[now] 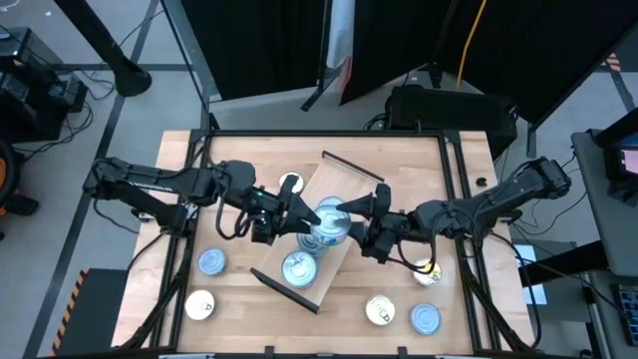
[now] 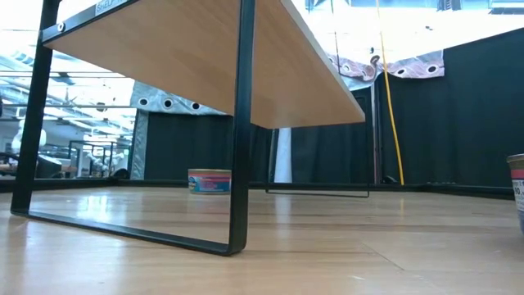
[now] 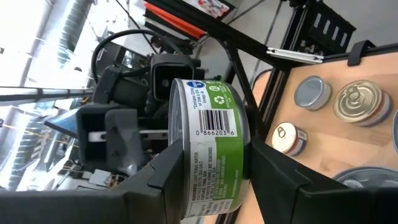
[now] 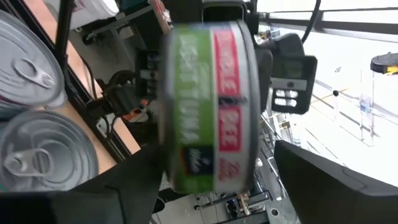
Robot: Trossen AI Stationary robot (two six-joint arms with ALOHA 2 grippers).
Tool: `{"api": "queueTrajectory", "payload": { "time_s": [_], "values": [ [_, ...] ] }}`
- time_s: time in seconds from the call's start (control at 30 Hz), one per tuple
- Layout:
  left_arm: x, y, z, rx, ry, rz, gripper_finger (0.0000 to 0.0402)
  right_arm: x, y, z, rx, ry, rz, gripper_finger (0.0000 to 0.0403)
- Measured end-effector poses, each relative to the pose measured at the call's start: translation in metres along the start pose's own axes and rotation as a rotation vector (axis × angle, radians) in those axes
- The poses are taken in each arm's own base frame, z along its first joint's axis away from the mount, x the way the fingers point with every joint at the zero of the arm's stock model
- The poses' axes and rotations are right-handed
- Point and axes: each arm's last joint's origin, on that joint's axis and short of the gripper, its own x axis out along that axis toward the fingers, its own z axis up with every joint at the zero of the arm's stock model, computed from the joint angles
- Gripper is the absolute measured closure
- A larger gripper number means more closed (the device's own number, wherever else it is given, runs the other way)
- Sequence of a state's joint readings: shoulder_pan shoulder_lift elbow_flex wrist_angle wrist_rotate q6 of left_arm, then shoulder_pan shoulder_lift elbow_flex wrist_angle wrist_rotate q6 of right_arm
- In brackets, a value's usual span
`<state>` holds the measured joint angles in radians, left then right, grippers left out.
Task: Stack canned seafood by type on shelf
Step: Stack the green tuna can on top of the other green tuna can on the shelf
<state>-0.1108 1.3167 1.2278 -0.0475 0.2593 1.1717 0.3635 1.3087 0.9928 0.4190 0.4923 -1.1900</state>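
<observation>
1. Right now both arms meet over the middle of the shelf (image 1: 334,194), which lies slantwise across the middle of the table (image 1: 419,160).
2. The left gripper (image 1: 299,214) is pinching a green-labelled tin (image 3: 211,149) held level, its flat faces turned up and down. A barcode on the label reads 0 866203 6.
3. The right wrist view shows a green-and-red labelled tin (image 4: 208,106) lying level between the right gripper's (image 1: 351,207) fingers. One finger sits clear of it, so I cannot tell whether it is gripped. "TUNA" is legible; the rest is blurred.
4. From above, the two grippers sit almost nose to nose, with a cluster of tins (image 1: 329,227) on the shelf just beneath and between them. Both grippers have their fingers around one tin.
5. The next move, I judge, turns on the tin's axis: it stands upright, so the tin is already flat for resting on the stack below.
6. Loose tins (image 1: 211,262) wait along the table's near edge. One blue-topped tin (image 1: 427,318) is near the right corner.
</observation>
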Motion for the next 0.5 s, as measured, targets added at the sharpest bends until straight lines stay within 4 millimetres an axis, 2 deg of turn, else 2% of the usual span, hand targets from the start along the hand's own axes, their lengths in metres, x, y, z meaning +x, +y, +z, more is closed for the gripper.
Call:
{"api": "queueTrajectory", "payload": {
  "time_s": [0.5],
  "values": [
    [0.0000, -0.0008, -0.0011, 0.016, 0.030, 0.000, 0.0249, -0.0053, 0.0046, 0.0093, -0.002, -0.033, 0.024, 0.0267]
  ]
}}
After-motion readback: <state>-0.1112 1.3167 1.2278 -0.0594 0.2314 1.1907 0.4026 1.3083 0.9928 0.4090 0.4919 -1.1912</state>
